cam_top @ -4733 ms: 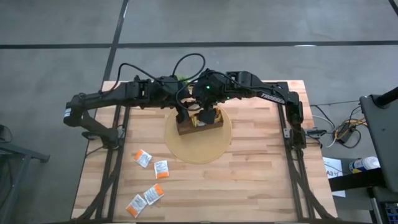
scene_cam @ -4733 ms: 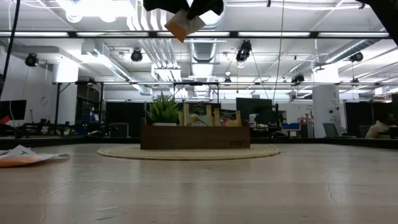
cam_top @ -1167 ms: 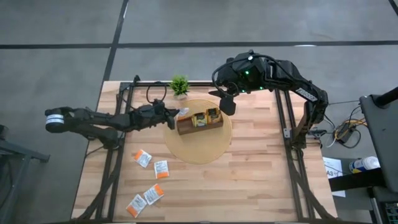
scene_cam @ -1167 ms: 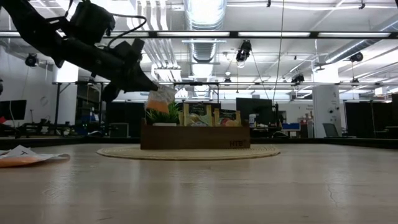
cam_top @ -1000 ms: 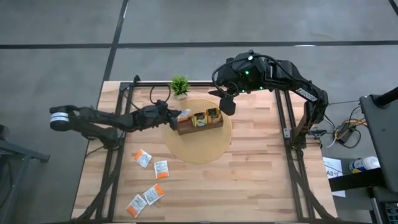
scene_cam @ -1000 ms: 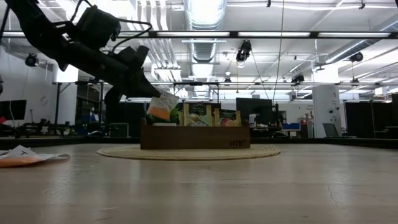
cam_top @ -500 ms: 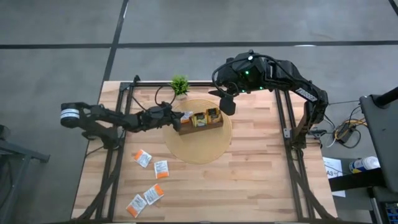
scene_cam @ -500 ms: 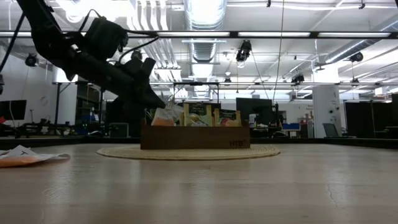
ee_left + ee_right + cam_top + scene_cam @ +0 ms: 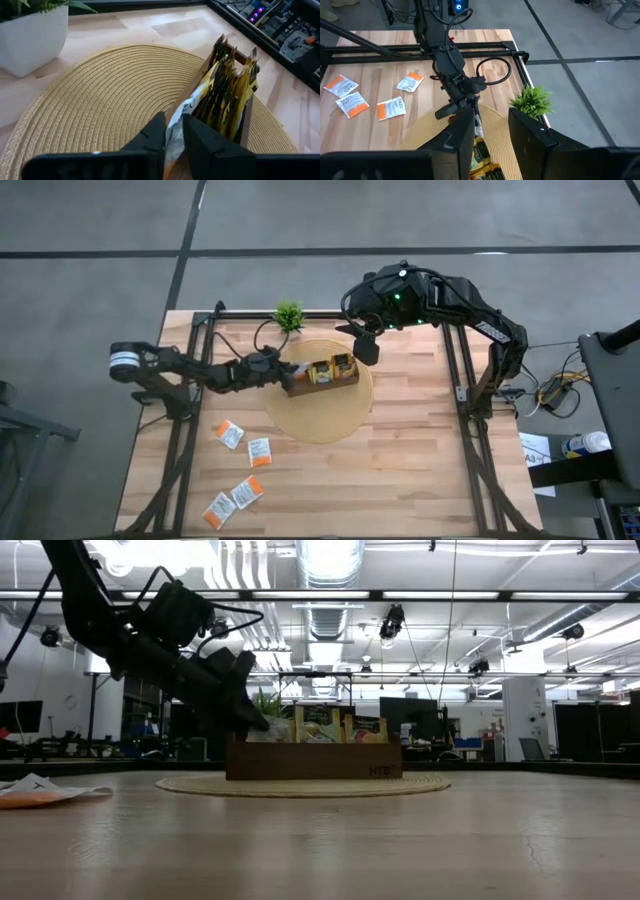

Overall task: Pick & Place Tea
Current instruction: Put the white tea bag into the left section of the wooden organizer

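My left gripper (image 9: 284,369) (image 9: 172,118) is at the left end of the brown compartment tray (image 9: 324,374) (image 9: 313,758) and is shut on a white-and-orange tea sachet (image 9: 186,107). The tray stands on a round woven mat (image 9: 320,415), with dark green-and-yellow sachets (image 9: 225,92) upright in it. Several white-and-orange sachets (image 9: 229,434) (image 9: 247,492) lie flat on the table's near left part. My right gripper (image 9: 366,346) (image 9: 491,113) hangs open above the mat's far right edge, touching nothing. My left gripper pinches the white-and-orange sachet between its two fingers by the end nearest them (image 9: 176,125). It comes slanting down from the table's left. The sachet's free end (image 9: 196,96) reaches into the tray's left end compartment. Whether it rests on the tray's floor cannot be seen.
A small potted plant (image 9: 289,317) (image 9: 30,30) stands at the table's far edge, just beyond the mat. Dark metal frame rails (image 9: 190,430) run along both table sides. One loose sachet (image 9: 35,790) shows at the left in the low view.
My left gripper has moved down and a little toward the table's near side, carrying the sachet from beside and above the tray's left end into that end of the tray. The sachet has sunk behind the tray's wall in the low view.
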